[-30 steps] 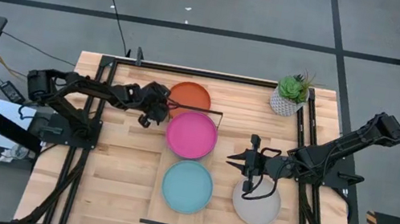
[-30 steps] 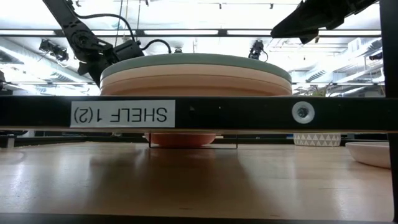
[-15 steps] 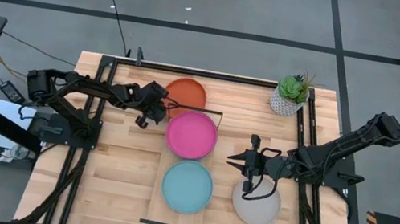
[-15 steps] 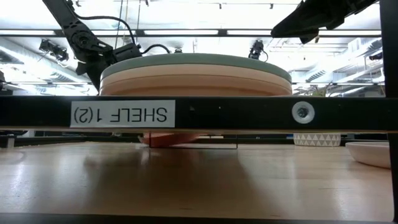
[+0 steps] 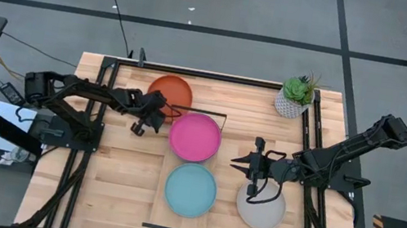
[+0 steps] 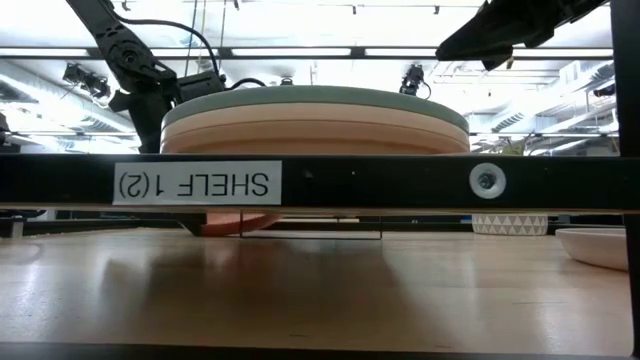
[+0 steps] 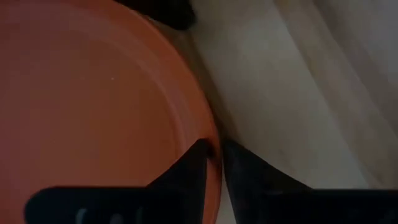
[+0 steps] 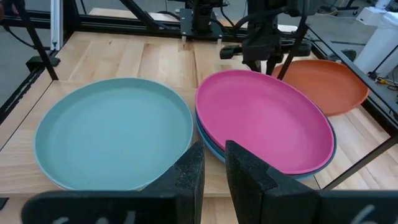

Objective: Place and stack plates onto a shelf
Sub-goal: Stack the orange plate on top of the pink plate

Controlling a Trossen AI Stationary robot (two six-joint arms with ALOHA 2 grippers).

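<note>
An orange plate (image 5: 171,89) lies at the table's far side, left of the shelf's far rail (image 5: 212,114). My left gripper (image 5: 155,107) is shut on its rim. On the light-wood shelf (image 5: 166,160) sit a pink plate (image 5: 195,136), with a blue one (image 8: 208,148) under it, and a light teal plate (image 5: 191,189). A pale grey plate (image 5: 260,210) rests on the table at the right. My right gripper (image 5: 235,161) hovers right of the pink plate. Its fingers stand a narrow gap apart with nothing between them (image 8: 213,169). My left gripper pinches the orange plate's rim (image 7: 214,148) on the plate's near left side, one finger inside the plate and one outside. The fingers come slanting down from the table's left. Whether the plate is clear of the table I cannot tell.
A potted plant (image 5: 296,96) stands at the far right corner. Black frame rails run along the table's left and right sides. In the low view the labelled near rail (image 6: 320,183) and a plate stack (image 6: 315,118) stand above most of the table.
My left gripper has gone toward the table's left edge, and the orange plate has gone with it. The plate has moved away from the shelf's far rail and the pink plate.
</note>
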